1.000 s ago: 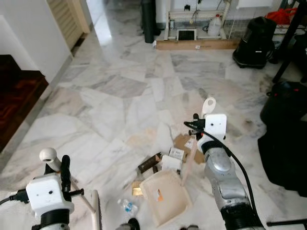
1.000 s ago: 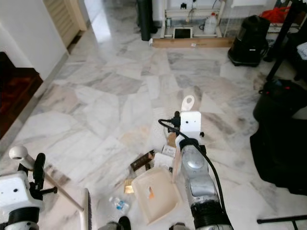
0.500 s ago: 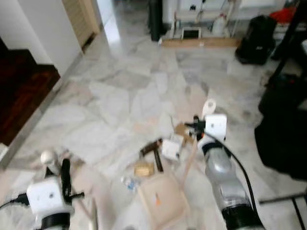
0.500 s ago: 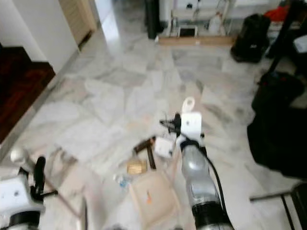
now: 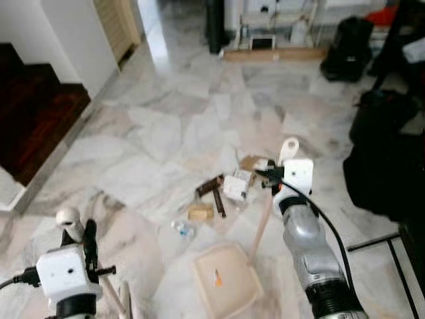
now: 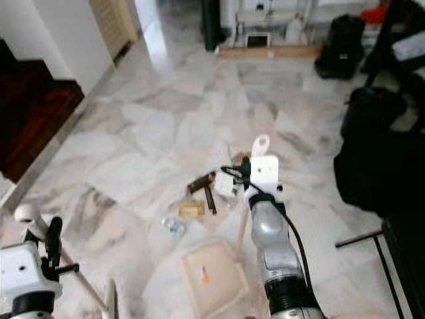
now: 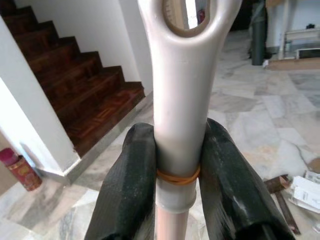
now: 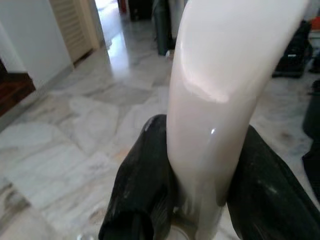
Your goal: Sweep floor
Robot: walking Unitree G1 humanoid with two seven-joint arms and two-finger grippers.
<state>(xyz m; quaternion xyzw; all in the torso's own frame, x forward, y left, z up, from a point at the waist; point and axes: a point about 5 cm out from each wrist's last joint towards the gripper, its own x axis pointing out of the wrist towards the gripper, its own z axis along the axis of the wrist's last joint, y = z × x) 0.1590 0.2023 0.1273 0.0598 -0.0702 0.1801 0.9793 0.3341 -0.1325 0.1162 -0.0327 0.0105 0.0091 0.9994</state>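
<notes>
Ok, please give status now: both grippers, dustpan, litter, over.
Left gripper shut on broom handle. Right gripper shut on dustpan handle. Dustpan on floor; litter beyond it, unswept.

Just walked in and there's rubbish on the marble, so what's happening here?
The robot is sweeping up. Its right pincer grips the long handle of a beige dustpan resting on the floor, and its left pincer clamps a broom handle. Scattered litter, wrappers and small boxes, lies just beyond the pan, not yet swept in.
</notes>
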